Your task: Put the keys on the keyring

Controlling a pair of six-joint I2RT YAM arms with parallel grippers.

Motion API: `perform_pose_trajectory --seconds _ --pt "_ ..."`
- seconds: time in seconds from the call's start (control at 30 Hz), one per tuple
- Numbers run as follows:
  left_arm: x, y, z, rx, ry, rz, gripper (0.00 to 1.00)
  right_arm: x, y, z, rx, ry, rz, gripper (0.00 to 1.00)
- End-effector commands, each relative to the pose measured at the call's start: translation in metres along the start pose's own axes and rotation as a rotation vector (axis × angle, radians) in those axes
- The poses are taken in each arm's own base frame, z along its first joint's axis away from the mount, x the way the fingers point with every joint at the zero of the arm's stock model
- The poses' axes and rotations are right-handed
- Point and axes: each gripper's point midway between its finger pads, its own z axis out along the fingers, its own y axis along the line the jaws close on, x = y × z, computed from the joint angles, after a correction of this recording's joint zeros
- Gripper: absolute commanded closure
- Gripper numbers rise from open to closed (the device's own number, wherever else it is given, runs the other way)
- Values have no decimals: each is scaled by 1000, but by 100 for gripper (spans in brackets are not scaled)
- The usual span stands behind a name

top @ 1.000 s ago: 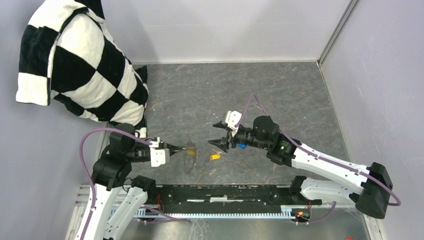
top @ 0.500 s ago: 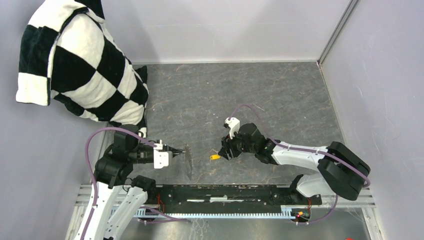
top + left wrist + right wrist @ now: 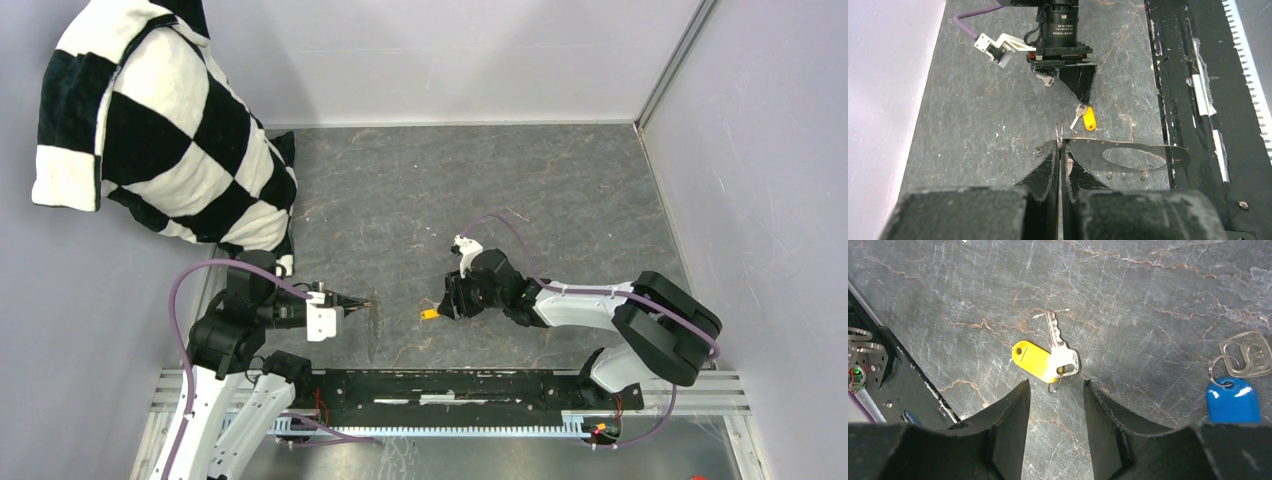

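The top camera looks down over the whole table [image 3: 450,170] from behind its near edge. The right wrist camera sits low and close, the left one higher, both sharing the yellow key [image 3: 1035,361].

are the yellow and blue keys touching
Apart. The right wrist view shows a wide strip of bare table between the yellow key and the blue key.

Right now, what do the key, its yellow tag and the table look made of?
Key: metal, likely steel or nickel-plated; silvery, shiny, glints on the cut blade.
Yellow tag: probably plastic; smooth, glossy, uniform colour, moulded hole.
Table: dark grey stone-look surface with rusty veins; matte, could be slate or a printed laminate, can't tell.
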Motion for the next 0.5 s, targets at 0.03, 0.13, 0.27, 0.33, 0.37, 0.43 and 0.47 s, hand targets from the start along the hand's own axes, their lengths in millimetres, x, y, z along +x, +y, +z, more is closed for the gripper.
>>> perform_pose_trajectory --seconds 0.03,0.13,0.27,0.33,0.37,0.43,0.47 --pt "-11 2 -1 1 -38 82 98 8 -5 7 20 26 50 52" --pt "-11 3 -1 -1 -38 89 98 13 -7 10 24 48 57 54" --pt "-12 3 -1 1 -42 93 98 14 -9 13 30 54 57 56" --pt "-12 3 -2 -1 -40 96 98 13 -9 15 31 56 56 58" --pt "-13 3 -2 -2 -41 96 98 13 -8 16 31 59 55 58" --pt "-13 3 -2 -4 -39 99 98 15 -9 17 37 69 55 59" --pt "-13 4 -2 -6 -39 102 98 16 -10 16 44 71 55 60"
